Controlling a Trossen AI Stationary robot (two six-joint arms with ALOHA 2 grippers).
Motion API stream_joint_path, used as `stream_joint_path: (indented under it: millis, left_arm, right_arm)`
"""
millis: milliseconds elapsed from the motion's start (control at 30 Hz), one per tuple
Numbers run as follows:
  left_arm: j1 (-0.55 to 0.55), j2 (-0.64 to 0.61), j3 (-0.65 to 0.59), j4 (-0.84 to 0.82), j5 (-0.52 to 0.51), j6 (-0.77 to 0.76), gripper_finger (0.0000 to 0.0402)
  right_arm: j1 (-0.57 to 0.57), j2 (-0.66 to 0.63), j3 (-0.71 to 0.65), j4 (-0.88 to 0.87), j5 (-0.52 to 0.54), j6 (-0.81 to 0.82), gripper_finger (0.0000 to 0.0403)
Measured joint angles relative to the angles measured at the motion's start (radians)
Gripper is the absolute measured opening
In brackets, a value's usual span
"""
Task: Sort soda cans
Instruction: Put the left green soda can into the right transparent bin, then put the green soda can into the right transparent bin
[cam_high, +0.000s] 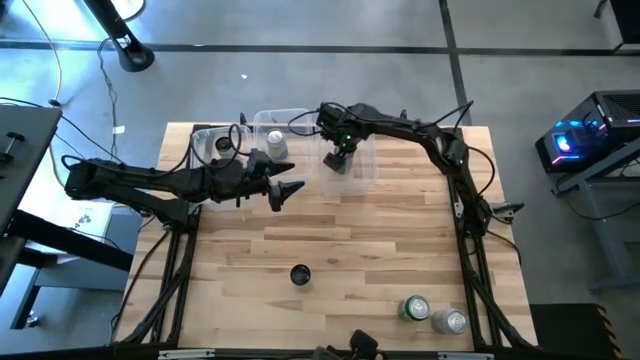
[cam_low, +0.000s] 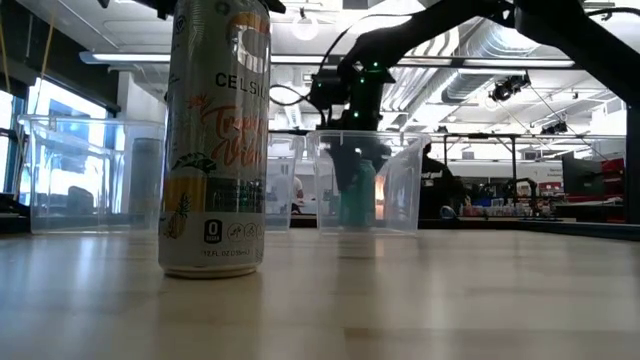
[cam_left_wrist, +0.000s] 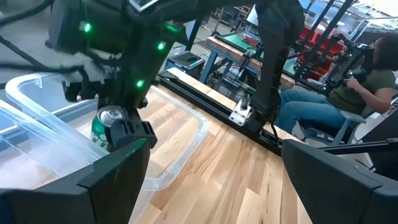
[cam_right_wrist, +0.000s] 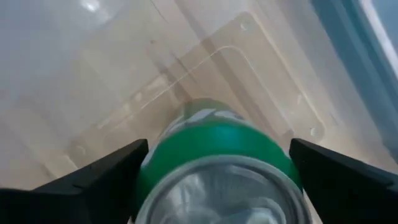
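My right gripper (cam_high: 340, 158) reaches down into the rightmost clear bin (cam_high: 368, 172) at the table's far edge, open around a green can (cam_right_wrist: 214, 162). This can also shows in the low view (cam_low: 358, 195) and in the left wrist view (cam_left_wrist: 104, 127). My left gripper (cam_high: 285, 190) is open and empty, just near of the bins and left of the green can. A black can (cam_high: 224, 143) stands in the left bin and a silver can (cam_high: 276, 140) in the middle bin. A black can (cam_high: 300, 275), a green can (cam_high: 415, 308) and a silver can (cam_high: 452, 320) stand on the table. My right gripper is open around the green can at its upper side wall (cam_right_wrist: 149, 171), just below the silver top, one finger on each side. The fingers come from above, pointing down. The can stands upright inside the bin. Its base rests on the bin's floor.
Three clear bins stand side by side along the far edge (cam_high: 215, 150). In the low view the silver can (cam_low: 215, 140) stands close to the camera and hides part of the bins. A seated person (cam_left_wrist: 348, 93) is beyond the table. The table's middle (cam_high: 380, 240) is bare wood.
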Motion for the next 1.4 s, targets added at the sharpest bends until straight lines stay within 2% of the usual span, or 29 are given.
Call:
stream_joint_path:
  millis: [200,467,667,833,1033,1100,1233,1400]
  left_arm:
    - [0.000,0.000,0.000,0.000,0.000,0.000,0.0357]
    - [0.000,0.000,0.000,-0.005,0.000,0.008,0.0357]
    - [0.000,-0.001,0.000,-0.011,0.000,0.028,0.0357]
    - [0.023,-0.034,0.000,-0.047,-0.001,0.052,0.0357]
    - [0.054,-0.071,0.001,-0.116,-0.001,0.053,0.0357]
    - [0.062,-0.074,0.001,-0.135,0.021,0.053,0.0357]
    - [0.077,-0.067,0.001,-0.150,0.136,0.053,0.0357]
    - [0.079,-0.045,0.001,-0.135,0.243,0.054,0.0357]
  right_arm:
    - [0.005,-0.009,0.001,0.000,0.000,-0.013,0.0374]
    - [0.004,-0.088,0.001,0.012,0.001,-0.013,0.0374]
    - [0.000,-0.173,0.001,0.004,0.056,-0.058,0.0375]
    - [0.019,-0.286,0.002,-0.008,0.061,-0.111,0.0375]
    - [0.170,-0.424,0.002,-0.075,0.057,-0.107,0.0376]
    - [0.249,-0.461,0.002,-0.102,0.097,-0.047,0.0376]
    - [0.431,-0.501,0.002,-0.196,0.176,0.163,0.0376]
    - [0.660,-0.507,-0.018,-0.346,0.183,0.515,0.0376]
